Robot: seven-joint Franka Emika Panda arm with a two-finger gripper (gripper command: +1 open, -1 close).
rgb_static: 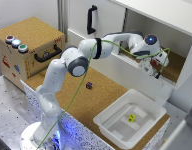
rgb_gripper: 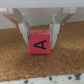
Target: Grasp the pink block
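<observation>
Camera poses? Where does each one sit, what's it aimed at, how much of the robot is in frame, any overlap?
Exterior view: off the arm, raised, looking down on the cork table, white bin and open cabinet; whole arm shows, gripper reaching into the cabinet.
Wrist view: on the wrist, looking along the fingers at the pink block between them on cork; only fingers show.
Shared: the gripper; the block is just discernible from the exterior.

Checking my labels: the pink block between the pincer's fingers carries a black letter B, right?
Not B. The wrist view shows a black letter A on the pink block. It does sit between the fingers of the pincer.
</observation>
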